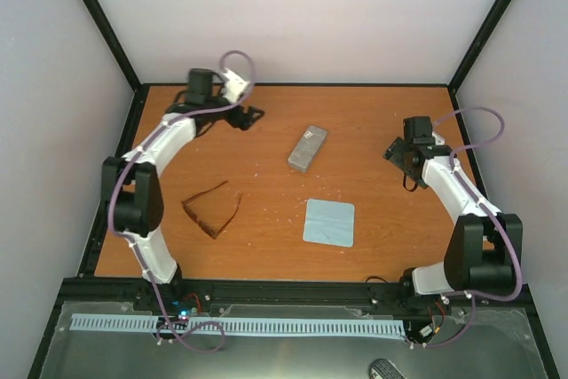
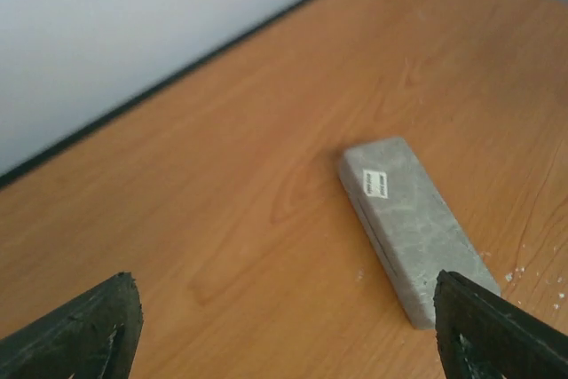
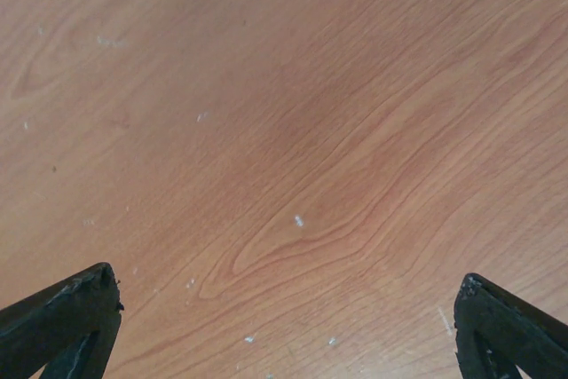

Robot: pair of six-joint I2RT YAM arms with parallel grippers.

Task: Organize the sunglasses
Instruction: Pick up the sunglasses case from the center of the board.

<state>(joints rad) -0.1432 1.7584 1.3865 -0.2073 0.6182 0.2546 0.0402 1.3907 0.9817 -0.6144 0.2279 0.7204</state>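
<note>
The sunglasses (image 1: 211, 209), with a thin reddish-brown frame and unfolded temple arms, lie on the wooden table at the front left. The closed grey case (image 1: 307, 147) lies near the table's middle; it also shows in the left wrist view (image 2: 406, 225). My left gripper (image 1: 250, 116) is open and empty at the back left, left of the case and far behind the sunglasses. My right gripper (image 1: 398, 153) is open and empty over bare wood at the right. The sunglasses show in neither wrist view.
A light blue square cloth (image 1: 328, 222) lies flat at the front, right of the sunglasses. Black frame posts and white walls enclose the table (image 1: 355, 104). Small white specks dot the wood.
</note>
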